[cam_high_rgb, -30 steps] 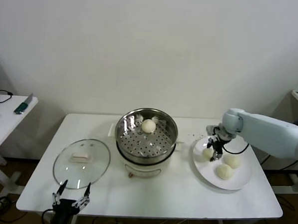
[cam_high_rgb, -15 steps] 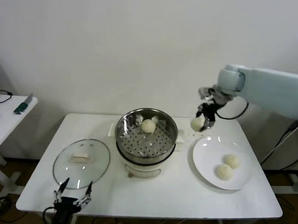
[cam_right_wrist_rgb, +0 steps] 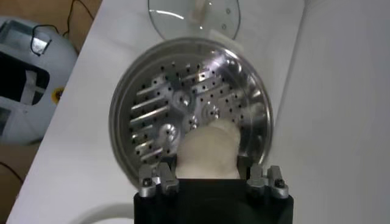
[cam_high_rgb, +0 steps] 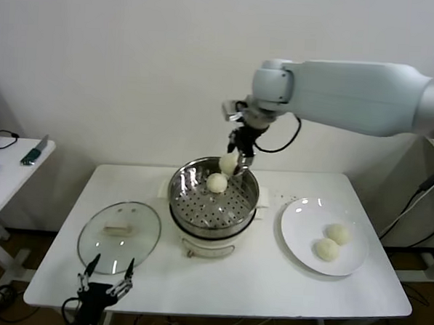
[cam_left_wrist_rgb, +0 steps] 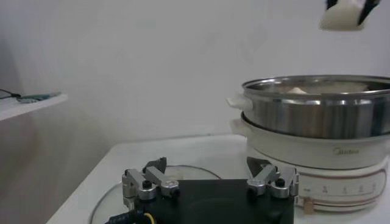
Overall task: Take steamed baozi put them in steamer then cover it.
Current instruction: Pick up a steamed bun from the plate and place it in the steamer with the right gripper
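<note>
My right gripper (cam_high_rgb: 233,162) is shut on one baozi (cam_high_rgb: 227,164) and holds it above the back of the steamer (cam_high_rgb: 193,201). In the right wrist view this baozi (cam_right_wrist_rgb: 209,149) sits between the fingers over the perforated steamer bottom (cam_right_wrist_rgb: 164,103). A second baozi (cam_high_rgb: 216,183) lies inside the steamer. Two more baozi (cam_high_rgb: 338,233) (cam_high_rgb: 327,249) lie on the white plate (cam_high_rgb: 301,218) at the right. The glass cover (cam_high_rgb: 118,234) lies flat on the table left of the steamer. My left gripper (cam_high_rgb: 105,288) is open and parked at the table's front edge, below the cover.
The steamer sits on a white pot base (cam_high_rgb: 209,242) at the table's middle. A small side table (cam_high_rgb: 9,170) with a few items stands at the far left. The wall is close behind. In the left wrist view the steamer (cam_left_wrist_rgb: 317,112) stands ahead at the right.
My right gripper lifted a baozi off the plate and carried it left to above the steamer. The plate now holds two baozi. The left arm has stayed put.
</note>
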`<state>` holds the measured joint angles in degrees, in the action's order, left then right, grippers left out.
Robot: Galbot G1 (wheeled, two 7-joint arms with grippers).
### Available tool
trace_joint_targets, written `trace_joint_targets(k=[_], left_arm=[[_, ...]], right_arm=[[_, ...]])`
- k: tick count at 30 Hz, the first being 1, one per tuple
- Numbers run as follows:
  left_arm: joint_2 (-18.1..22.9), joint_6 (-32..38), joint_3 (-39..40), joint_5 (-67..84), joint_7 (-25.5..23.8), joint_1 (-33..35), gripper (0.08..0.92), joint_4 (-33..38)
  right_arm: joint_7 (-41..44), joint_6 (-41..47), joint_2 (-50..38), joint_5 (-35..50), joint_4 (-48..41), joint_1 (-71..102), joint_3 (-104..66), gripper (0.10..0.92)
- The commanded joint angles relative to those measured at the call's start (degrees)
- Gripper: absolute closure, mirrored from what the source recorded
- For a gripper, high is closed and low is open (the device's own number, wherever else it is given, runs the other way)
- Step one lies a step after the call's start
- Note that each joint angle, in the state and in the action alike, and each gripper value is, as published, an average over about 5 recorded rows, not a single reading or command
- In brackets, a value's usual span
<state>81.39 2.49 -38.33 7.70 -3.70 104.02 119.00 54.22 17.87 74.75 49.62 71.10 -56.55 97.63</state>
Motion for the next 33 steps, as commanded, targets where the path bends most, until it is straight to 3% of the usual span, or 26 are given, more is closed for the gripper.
trace_joint_targets(k=[1, 11, 33], left_arm=[[0.17, 0.15, -0.05, -0.11, 0.23, -0.01, 0.177, 0.19], [0.02, 0.42, -0.21, -0.06, 0.35, 0.25, 0.177, -0.23], [-0.14, 0.30, -0.10, 0.00, 0.26, -0.94, 0.177, -1.65]], right_arm=[[-3.45, 2.29, 12.92, 2.50, -6.25, 6.81, -1.19, 0.372], [-4.03, 2.42, 16.41, -2.82, -15.35, 16.30, -1.26, 0.372], [-5.18, 2.42, 18.38, -9.06, -20.18, 23.44, -2.76, 0.366]])
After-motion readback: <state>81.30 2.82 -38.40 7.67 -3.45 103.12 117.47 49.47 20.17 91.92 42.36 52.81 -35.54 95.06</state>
